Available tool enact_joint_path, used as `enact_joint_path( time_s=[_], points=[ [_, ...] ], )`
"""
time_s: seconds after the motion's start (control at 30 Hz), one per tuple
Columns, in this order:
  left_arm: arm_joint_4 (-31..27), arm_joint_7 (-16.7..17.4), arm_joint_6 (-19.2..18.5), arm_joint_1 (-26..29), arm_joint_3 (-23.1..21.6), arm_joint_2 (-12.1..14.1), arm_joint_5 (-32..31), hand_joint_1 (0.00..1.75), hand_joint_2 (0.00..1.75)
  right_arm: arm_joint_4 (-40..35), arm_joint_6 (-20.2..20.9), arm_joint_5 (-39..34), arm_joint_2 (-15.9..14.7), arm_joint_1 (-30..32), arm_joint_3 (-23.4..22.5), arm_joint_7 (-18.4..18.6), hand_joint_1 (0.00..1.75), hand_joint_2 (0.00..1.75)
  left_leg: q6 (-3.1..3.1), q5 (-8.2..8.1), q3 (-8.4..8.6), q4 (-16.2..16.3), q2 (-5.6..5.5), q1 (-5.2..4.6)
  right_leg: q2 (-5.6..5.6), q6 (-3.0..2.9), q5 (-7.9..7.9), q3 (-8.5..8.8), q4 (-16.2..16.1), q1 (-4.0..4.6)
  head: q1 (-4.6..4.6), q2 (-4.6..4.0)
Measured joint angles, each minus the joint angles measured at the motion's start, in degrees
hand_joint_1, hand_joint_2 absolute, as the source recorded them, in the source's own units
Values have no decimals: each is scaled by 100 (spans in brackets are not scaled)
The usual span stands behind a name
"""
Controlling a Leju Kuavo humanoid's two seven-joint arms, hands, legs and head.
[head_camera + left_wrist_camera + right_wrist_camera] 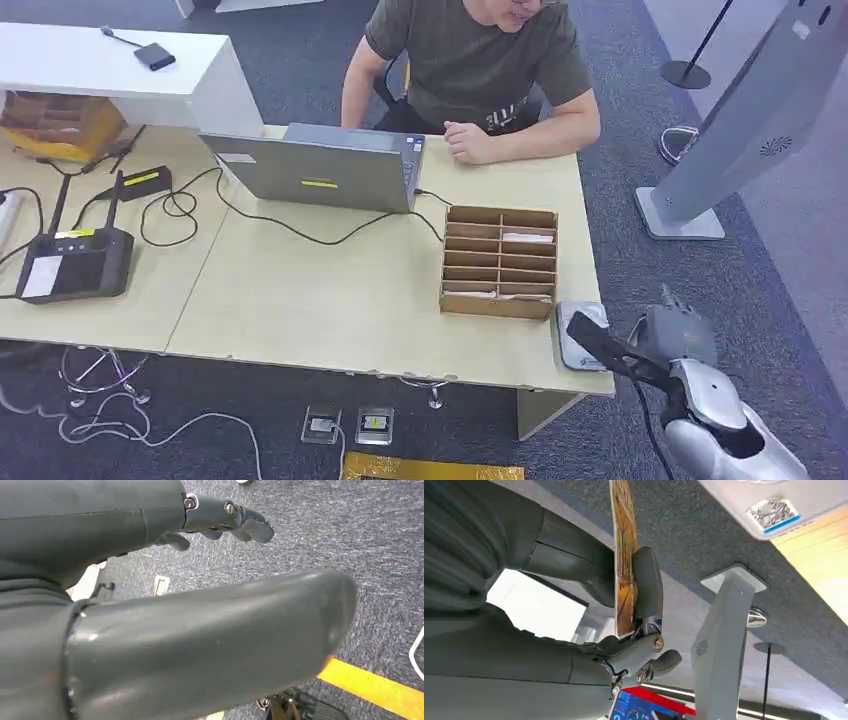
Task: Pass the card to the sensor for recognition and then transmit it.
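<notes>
My right hand [676,336] is off the table's near right corner and pinches a card [603,345], which looks dark from the head view. The card reaches out over the near edge of the grey square sensor [577,322] lying on that corner. In the right wrist view the card [623,565] is orange-yellow and seen edge-on, clamped between the thumb and a finger [647,587]. The sensor [774,505] with its code sticker lies just beyond it. My left hand [225,517] hangs over the carpet with its fingers slightly curled, holding nothing.
A wooden slotted card box [498,262] stands on the table [330,310] just left of the sensor. Behind it are an open laptop [320,170] and a seated person [480,60]. A grey kiosk stand [740,120] rises to the right. A black device [75,262] with cables sits far left.
</notes>
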Motion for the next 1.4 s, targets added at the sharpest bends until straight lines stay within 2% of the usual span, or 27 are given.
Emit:
enact_joint_path(
  time_s=[0.37, 0.77, 1.13, 1.4],
  points=[
    [2, 0, 11, -11, -85, 0, 66, 0, 0, -109, 39, 59, -98, 63, -221, 0, 175, 175, 0, 0, -2, 0, 0, 0, 0, 0, 0, 0, 0, 0, 2, 0],
    [0, 0, 20, -25, -87, 0, 157, 0, 0, -109, 118, -22, -83, -9, -214, -17, 175, 175, 0, 0, -3, 0, -2, 0, -3, 0, 0, 1, 1, 0, 2, 0],
    [0, 0, 20, -43, -92, -2, 223, 0, 0, -9, -44, -133, 90, -239, 53, -190, 175, 175, 0, 0, -5, -1, -2, 0, -3, 0, 0, 1, 1, 0, 0, 0],
    [0, -11, 13, -51, -96, -2, 212, 0, 0, 88, -88, -146, 208, -475, 228, -181, 175, 175, 0, 1, -5, -1, -3, 0, -5, 0, 0, 1, 2, 0, 2, 0]
  ],
)
